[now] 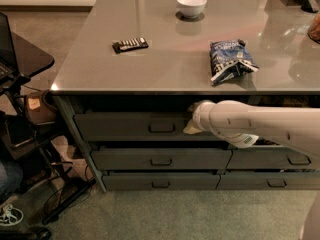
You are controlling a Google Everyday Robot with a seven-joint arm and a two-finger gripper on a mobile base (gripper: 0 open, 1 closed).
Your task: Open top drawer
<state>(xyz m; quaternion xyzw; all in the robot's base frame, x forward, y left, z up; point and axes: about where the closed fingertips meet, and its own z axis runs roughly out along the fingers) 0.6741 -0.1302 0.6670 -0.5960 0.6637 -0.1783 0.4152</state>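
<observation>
One pair of jaws sits by the top drawer [115, 128], right end.

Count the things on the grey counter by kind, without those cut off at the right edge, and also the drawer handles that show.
Bowl: 1
Snack bag: 1
Small dark bar: 1
Drawer handles: 5
Total: 8
The gripper is at the top drawer front, right of its handle.
</observation>
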